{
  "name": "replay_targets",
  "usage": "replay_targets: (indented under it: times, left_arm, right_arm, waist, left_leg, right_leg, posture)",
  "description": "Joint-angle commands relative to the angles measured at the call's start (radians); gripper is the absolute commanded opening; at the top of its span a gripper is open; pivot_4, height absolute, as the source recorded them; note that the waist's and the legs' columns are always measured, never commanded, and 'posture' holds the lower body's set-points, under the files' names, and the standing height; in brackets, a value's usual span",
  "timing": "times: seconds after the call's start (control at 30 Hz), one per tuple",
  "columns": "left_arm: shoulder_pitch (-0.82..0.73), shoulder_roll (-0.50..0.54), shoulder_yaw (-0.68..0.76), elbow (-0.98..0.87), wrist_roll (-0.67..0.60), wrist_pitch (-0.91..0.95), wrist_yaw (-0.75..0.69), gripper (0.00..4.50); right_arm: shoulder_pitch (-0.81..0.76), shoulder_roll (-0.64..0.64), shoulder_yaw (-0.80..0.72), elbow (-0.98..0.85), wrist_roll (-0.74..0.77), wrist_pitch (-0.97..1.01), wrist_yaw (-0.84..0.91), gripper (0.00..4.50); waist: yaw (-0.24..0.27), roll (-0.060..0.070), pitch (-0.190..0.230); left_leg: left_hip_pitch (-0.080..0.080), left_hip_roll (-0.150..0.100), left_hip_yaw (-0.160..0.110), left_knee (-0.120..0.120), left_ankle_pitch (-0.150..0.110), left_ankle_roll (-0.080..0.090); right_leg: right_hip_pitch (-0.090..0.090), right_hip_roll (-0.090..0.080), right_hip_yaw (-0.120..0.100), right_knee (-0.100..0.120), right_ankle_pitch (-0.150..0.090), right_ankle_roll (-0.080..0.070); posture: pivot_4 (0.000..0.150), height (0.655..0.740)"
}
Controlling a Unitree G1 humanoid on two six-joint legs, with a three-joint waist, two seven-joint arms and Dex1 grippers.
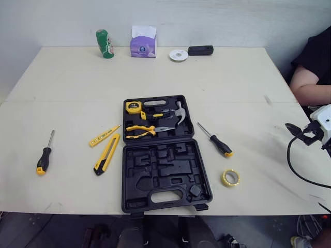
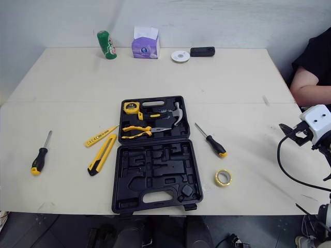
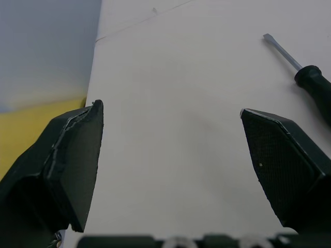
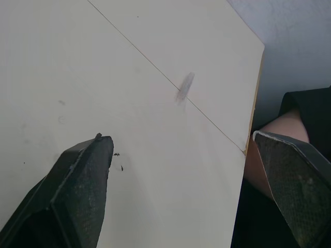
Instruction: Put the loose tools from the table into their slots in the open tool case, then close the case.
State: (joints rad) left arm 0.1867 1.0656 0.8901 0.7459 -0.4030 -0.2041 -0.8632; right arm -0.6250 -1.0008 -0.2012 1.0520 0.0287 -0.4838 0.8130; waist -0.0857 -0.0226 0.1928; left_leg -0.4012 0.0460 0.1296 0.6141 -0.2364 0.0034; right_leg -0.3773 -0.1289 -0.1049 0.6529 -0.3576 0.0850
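Five loose items lie out on the pale desk [image 1: 72,93], and both tools are spread wide with nothing in them. Left tool [image 3: 170,111] hangs low over bare desk, and the black-handled, yellow-capped screwdriver [image 3: 309,81] lies just beyond one finger, shaft pointing away from the tool. Right tool [image 4: 181,147] hovers near the desk's right edge, a person's bare arm [image 4: 279,124] close beyond it. The open black plastic tool case [image 1: 165,175] sits well off to that tool's left, with the second black-and-yellow screwdriver [image 1: 218,143] and the yellow tape roll [image 1: 230,177] between. Yellow-and-black utility knife [image 1: 106,154] and slim yellow tester pen [image 1: 104,135] lie just beside the case's left wall. Trouble spots, as I judge it: round handles roll out of a skewed pinch, the flat knife is hard to get under, and a swing by the right tool could brush that arm.
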Motion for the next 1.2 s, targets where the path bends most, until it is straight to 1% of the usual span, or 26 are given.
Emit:
replay_targets:
  times: [0.03, 0.17, 0.27, 0.47, 0.57, 0.67, 0.8, 0.9, 1.0, 1.13, 1.2]
  left_arm:
    - [0.002, 0.000, 0.026, -0.033, -0.016, 0.000, 0.012, 4.46]
    - [-0.009, -0.010, 0.010, -0.058, -0.013, 0.016, 0.016, 4.46]
    - [-0.008, -0.037, -0.010, -0.144, -0.020, 0.057, 0.014, 4.46]
    - [-0.011, -0.070, -0.062, -0.406, -0.054, 0.202, -0.002, 4.46]
    - [-0.016, -0.078, -0.147, -0.568, -0.074, 0.279, -0.039, 4.46]
    - [-0.055, -0.076, -0.227, -0.664, -0.084, 0.342, -0.056, 4.46]
    - [-0.154, -0.075, -0.352, -0.729, -0.083, 0.403, -0.073, 4.46]
    - [-0.265, -0.092, -0.478, -0.778, -0.065, 0.444, -0.069, 4.46]
    - [-0.328, -0.106, -0.550, -0.778, -0.046, 0.464, -0.074, 4.46]
    - [-0.374, -0.130, -0.624, -0.768, -0.021, 0.469, -0.085, 4.46]
    - [-0.392, -0.142, -0.654, -0.758, -0.003, 0.465, -0.086, 3.91]
  right_arm:
    - [-0.023, -0.004, -0.006, 0.001, 0.009, -0.025, -0.006, 4.50]
    - [-0.031, 0.014, -0.011, -0.035, 0.033, -0.012, 0.021, 4.50]
    - [-0.022, 0.036, -0.012, -0.113, 0.063, 0.013, 0.069, 4.50]
    - [0.030, 0.044, -0.014, -0.339, 0.158, 0.149, 0.225, 4.50]
    - [0.049, 0.053, 0.014, -0.479, 0.200, 0.255, 0.305, 4.50]
    - [0.056, 0.068, 0.042, -0.583, 0.227, 0.348, 0.350, 4.50]
    - [0.063, 0.088, 0.102, -0.709, 0.247, 0.449, 0.410, 4.50]
    - [0.072, 0.116, 0.145, -0.780, 0.259, 0.499, 0.447, 4.50]
    - [0.083, 0.141, 0.175, -0.825, 0.252, 0.530, 0.448, 4.50]
    - [0.085, 0.168, 0.211, -0.851, 0.230, 0.540, 0.441, 4.50]
    - [0.082, 0.177, 0.231, -0.860, 0.213, 0.545, 0.435, 4.50]
  waist:
    - [0.001, 0.000, 0.000]
    - [-0.001, 0.000, 0.000]
    - [-0.001, 0.000, 0.000]
    - [0.008, 0.000, 0.000]
    - [0.011, 0.000, 0.000]
    - [0.013, 0.000, 0.000]
    - [0.014, 0.000, 0.000]
    - [0.021, 0.000, 0.000]
    - [0.030, 0.000, 0.000]
    - [0.033, 0.000, 0.000]
    - [0.035, 0.000, 0.000]
  left_leg:
    - [0.000, 0.000, 0.000, 0.000, 0.000, 0.000]
    - [0.000, 0.000, 0.000, 0.000, 0.000, 0.000]
    - [0.001, 0.000, 0.001, 0.000, 0.000, 0.000]
    - [0.000, 0.000, 0.000, 0.001, 0.000, 0.000]
    - [0.000, 0.000, 0.000, 0.002, 0.000, 0.000]
    - [0.000, 0.000, -0.001, 0.002, 0.000, 0.000]
    - [0.000, 0.001, -0.001, 0.002, 0.000, 0.000]
    - [-0.001, 0.001, -0.001, 0.003, 0.000, 0.000]
    - [-0.001, 0.001, -0.001, 0.005, 0.000, 0.000]
    - [-0.003, 0.001, 0.000, 0.008, 0.000, 0.000]
    - [-0.003, 0.002, -0.001, 0.010, 0.000, 0.000]
  right_leg:
    - [0.000, 0.000, 0.000, 0.000, 0.000, 0.000]
    - [0.000, 0.000, 0.000, 0.000, 0.000, 0.000]
    - [0.000, 0.000, 0.001, 0.001, 0.000, 0.000]
    - [0.000, 0.000, 0.001, 0.001, 0.000, 0.000]
    - [0.001, 0.000, 0.001, 0.001, 0.000, 0.000]
    - [0.001, 0.000, 0.002, 0.001, 0.000, 0.000]
    - [0.001, 0.001, 0.001, 0.001, 0.000, 0.000]
    - [0.001, 0.001, 0.001, 0.002, 0.000, 0.000]
    - [0.001, 0.002, 0.001, 0.002, 0.000, 0.000]
    - [0.000, 0.003, 0.001, 0.002, 0.000, 0.000]
    - [0.001, 0.003, 0.001, 0.002, 0.000, 0.000]
  posture:
    - [0.150, 0.7400]
    - [0.150, 0.7400]
    - [0.150, 0.7400]
    - [0.150, 0.7400]
    - [0.150, 0.7400]
    - [0.150, 0.7400]
    - [0.150, 0.7400]
    - [0.150, 0.7400]
    - [0.150, 0.7400]
    - [0.150, 0.7400]
    - [0.150, 0.7400]
